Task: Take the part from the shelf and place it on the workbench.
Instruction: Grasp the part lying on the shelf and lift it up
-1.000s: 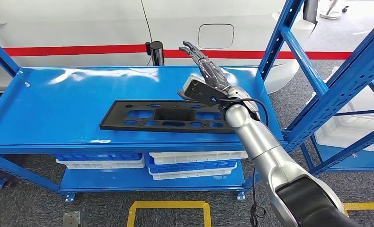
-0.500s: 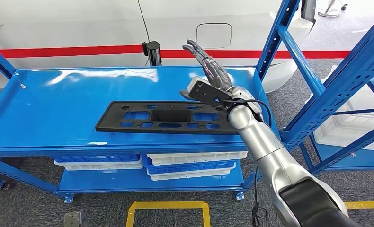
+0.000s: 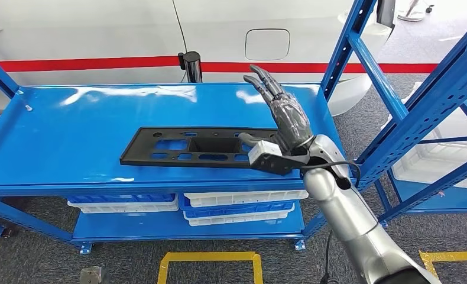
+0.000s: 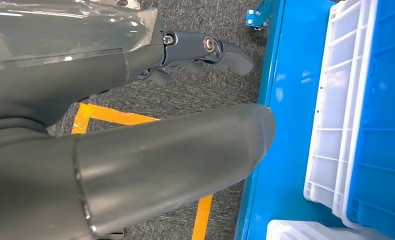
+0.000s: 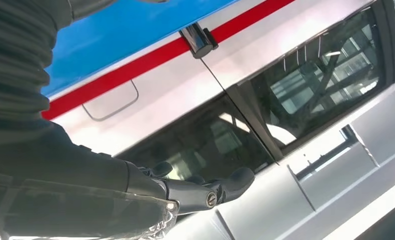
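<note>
Silver metal sleeves the right arm that rises from the lower edge of the head view to the right hand (image 3: 287, 118), which stands over the right end of the blue desk (image 3: 71, 136) with its fingers (image 3: 268, 84) stretched straight and spread wide, holding nothing; the right wrist view shows the same fingers (image 5: 230, 186) extended in the air before a white car body with a red stripe (image 5: 135, 65). Just below and beside the heel of that hand lies the black part (image 3: 193, 147), a long flat panel with rectangular cut-outs, flat on the desk top, apart from the fingers, its right end hidden behind the wrist. Beneath the desk top, white and blue bins (image 3: 243, 204) sit on the lower level. In the left wrist view the left hand (image 4: 135, 165) hangs beside the lower blue level near a white bin (image 4: 340, 115), above grey carpet with a yellow line (image 4: 110, 115); its fingers (image 4: 220, 50) reach out loosely with nothing in them. Beyond the fingertips of the right hand a black post (image 3: 191, 64) stands behind the desk, before the car.
</note>
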Controlling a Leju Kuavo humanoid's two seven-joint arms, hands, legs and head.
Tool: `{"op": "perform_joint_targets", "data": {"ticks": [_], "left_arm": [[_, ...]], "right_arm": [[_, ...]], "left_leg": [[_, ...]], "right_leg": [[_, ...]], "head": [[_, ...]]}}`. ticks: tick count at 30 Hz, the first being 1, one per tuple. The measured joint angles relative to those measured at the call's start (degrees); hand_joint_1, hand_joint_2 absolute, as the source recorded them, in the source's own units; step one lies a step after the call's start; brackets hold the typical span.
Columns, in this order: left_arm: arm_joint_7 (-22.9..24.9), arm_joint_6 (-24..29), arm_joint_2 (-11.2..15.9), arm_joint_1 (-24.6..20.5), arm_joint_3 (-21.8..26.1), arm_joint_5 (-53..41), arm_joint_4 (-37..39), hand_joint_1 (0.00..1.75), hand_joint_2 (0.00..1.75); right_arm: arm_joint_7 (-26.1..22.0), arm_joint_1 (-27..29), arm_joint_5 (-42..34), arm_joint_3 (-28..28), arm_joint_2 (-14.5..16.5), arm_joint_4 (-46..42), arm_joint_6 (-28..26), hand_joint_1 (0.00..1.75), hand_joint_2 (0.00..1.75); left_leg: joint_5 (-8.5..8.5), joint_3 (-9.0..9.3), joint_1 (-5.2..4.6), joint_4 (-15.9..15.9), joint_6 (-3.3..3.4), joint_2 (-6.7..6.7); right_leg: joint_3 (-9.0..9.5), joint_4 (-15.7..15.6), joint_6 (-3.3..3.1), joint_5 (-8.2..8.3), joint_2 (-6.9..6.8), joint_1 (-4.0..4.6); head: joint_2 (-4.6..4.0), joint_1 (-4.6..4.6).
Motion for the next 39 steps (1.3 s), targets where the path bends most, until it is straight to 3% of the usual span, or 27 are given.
{"op": "perform_joint_targets", "data": {"ticks": [7, 11, 19, 28, 39], "left_arm": [[-0.4, 0.2, 0.0, 0.4, 0.0, 0.6, 0.0, 0.00, 0.00], [-0.8, 0.7, 0.0, 0.8, 0.0, 0.8, 0.0, 0.00, 0.00], [-0.8, 0.8, -0.2, 1.0, 0.0, 0.7, 0.0, 0.00, 0.00], [0.3, 0.8, -1.1, 0.8, -1.2, -0.2, 0.0, 0.00, 0.00], [0.8, 0.7, -2.0, 0.3, -2.1, -0.2, 0.0, 0.00, 0.00]], "right_arm": [[0.1, 7.6, 4.6, 1.5, -3.8, -10.1, -1.0, 0.00, 1.75], [1.5, 11.2, 10.5, 5.3, -5.1, -12.8, -0.1, 0.00, 1.75], [4.4, 12.2, 13.9, 11.1, -5.1, -12.4, 0.9, 0.00, 1.75], [8.9, 4.6, 19.6, 16.1, 1.5, -0.9, 0.6, 0.00, 1.75], [10.8, -4.3, 18.8, 17.6, 8.5, 11.8, 0.7, 0.00, 1.75]], "left_leg": [[-0.11, 0.03, 0.01, 0.0, -0.04, 0.04], [-0.12, 0.03, 0.02, 0.0, -0.05, 0.05], [-0.11, 0.03, 0.03, 0.0, -0.06, 0.07], [-0.07, 0.09, 0.03, 0.0, -0.08, 0.09], [-0.07, 0.10, 0.03, 0.0, -0.10, 0.08]], "right_leg": [[0.01, 0.0, -0.05, -0.04, 0.07, 0.01], [0.02, 0.0, -0.06, -0.05, 0.10, 0.02], [0.03, 0.0, -0.12, -0.09, 0.11, 0.04], [0.06, 0.0, -0.14, -0.08, 0.14, 0.04], [0.07, 0.0, -0.14, -0.08, 0.13, 0.04]], "head": [[0.00, 0.01], [0.00, 0.00], [0.00, 0.01], [0.00, 0.01], [0.00, 0.01]]}}
